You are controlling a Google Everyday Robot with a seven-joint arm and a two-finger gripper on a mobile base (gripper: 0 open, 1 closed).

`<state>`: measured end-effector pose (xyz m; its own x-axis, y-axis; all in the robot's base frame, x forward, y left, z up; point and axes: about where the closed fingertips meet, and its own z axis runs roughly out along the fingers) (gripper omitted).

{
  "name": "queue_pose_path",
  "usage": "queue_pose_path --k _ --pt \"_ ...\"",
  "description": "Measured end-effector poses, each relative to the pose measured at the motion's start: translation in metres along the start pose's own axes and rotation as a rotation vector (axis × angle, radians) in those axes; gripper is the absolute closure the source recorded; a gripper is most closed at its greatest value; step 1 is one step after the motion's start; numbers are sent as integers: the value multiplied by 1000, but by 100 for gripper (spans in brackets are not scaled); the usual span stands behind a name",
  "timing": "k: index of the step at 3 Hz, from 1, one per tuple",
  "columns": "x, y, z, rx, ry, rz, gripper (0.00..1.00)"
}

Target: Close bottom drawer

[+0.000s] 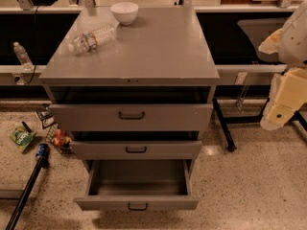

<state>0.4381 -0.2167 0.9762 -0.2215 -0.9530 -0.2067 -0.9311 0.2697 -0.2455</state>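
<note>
A: Speckled terrazzo floor [249, 186], dark counter rail behind. Grey metal cabinet [158, 51] in the centre, seen from the front and above. On its top, a water bottle [92, 39] lies on its side and a white bowl [124, 12] sits near the back edge. Neither matters for the task.

B: Where is the target?

A: The bottom drawer [163, 203] is the lowest of three and is pulled well out. Its empty interior shows, and its front stands clear of the cabinet face. The middle drawer [136, 149] and top drawer [131, 117] each sit slightly forward as well, but far less.

B: Where is the gripper, and what are its jaws doing?

A: The gripper [280, 104] hangs at the right edge of the frame, higher than the top drawer and well apart from the cabinet. It touches nothing and holds nothing that I can see. I cannot tell whether it is open or closed, as the cream housing hides that.

B: Why is it parked out there?

A: My judgement is that the approach is not yet begun. The arm must drop low and come round in front of the drawer face to push it in.
</note>
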Motion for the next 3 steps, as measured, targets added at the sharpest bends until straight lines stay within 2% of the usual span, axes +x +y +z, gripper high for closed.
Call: queue_pose_path --k 1,2,3 --pt "0 0 0 0 0 0 0" --pt "-1 -1 -1 10 -9 0 18" --pt "2 -3 32 9 -44 28 42"
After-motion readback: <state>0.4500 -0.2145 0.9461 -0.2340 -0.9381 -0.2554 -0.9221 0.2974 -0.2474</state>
